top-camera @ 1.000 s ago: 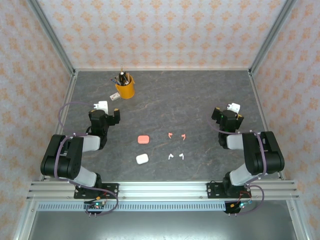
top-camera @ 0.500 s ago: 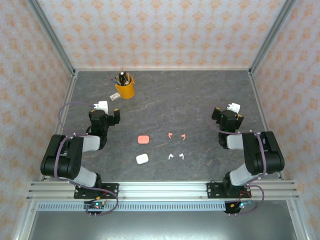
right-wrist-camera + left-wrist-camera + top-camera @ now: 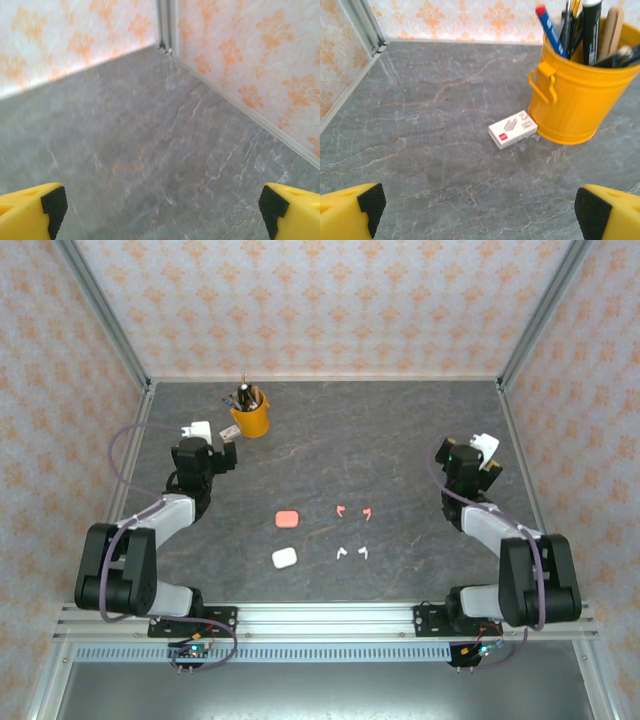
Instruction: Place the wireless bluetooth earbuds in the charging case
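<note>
Judging by the desk [image 3: 400, 440], you've done nothing yet: pink earbuds [image 3: 341, 509] and white earbuds [image 3: 341, 553] lie loose near its middle, right of the pink case [image 3: 287, 519] and white case [image 3: 284, 558], while your left gripper [image 3: 481, 207] and right gripper [image 3: 160, 207] gape empty toward its side edges.

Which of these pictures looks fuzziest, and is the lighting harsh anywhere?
Right wrist view: fuzziest, the wallpaper and table look smeared. Left wrist view: crisp, the yellow bucket casts only a faint shadow. Top view: even light, no glare, the earbuds tiny but distinct.
</note>
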`<state>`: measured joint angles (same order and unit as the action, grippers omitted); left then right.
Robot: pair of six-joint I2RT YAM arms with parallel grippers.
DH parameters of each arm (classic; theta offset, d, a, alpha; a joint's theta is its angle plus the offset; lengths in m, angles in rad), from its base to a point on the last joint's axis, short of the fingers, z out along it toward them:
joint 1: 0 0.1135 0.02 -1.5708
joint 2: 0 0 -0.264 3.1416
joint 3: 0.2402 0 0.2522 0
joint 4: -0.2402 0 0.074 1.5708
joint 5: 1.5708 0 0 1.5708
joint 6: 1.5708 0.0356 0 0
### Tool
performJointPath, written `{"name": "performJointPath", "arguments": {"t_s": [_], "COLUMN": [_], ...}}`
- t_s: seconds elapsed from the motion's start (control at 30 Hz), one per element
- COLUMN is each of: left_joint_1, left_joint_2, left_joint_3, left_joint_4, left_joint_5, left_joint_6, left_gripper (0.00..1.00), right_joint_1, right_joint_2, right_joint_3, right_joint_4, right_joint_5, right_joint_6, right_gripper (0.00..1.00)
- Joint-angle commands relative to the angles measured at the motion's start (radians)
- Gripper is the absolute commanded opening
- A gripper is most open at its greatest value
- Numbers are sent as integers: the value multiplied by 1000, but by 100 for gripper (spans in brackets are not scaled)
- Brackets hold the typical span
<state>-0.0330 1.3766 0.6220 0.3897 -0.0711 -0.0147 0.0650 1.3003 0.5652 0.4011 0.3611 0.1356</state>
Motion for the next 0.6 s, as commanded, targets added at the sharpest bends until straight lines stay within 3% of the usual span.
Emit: {"name": "performJointPath", "arguments": {"t_s": [0.0,0.03,0.13,0.27,0.4,0.57], "left_joint_1": [-11,-15,-35,-86,-114,-120], "left_joint_2": [-56,-73,-111,-155,-204,-263], "left_joint_3": [58,82,176,248,244,135], "left_joint_4": [-161,-193,-330,-481,-610,-620], "left_joint_5": [-21,-19,-30,-52,-25,10], "left_joint_6": [-73,-103,-217,-364,-527,-727], "left_gripper": [100,100,100,100,100,100], "right_joint_1": [0,-8,-14,22,135,361], "right_joint_2": [-37,-28,7,9,-23,-6], "right_joint_3": [145,200,305,349,348,383], "right_joint_4": [-413,-543,-693,-786,-861,-988], "right_joint_5": [184,205,90,-88,-223,-250], "right_joint_6": [311,398,376,342,317,388], "right_gripper": [100,100,100,100,90,87]}}
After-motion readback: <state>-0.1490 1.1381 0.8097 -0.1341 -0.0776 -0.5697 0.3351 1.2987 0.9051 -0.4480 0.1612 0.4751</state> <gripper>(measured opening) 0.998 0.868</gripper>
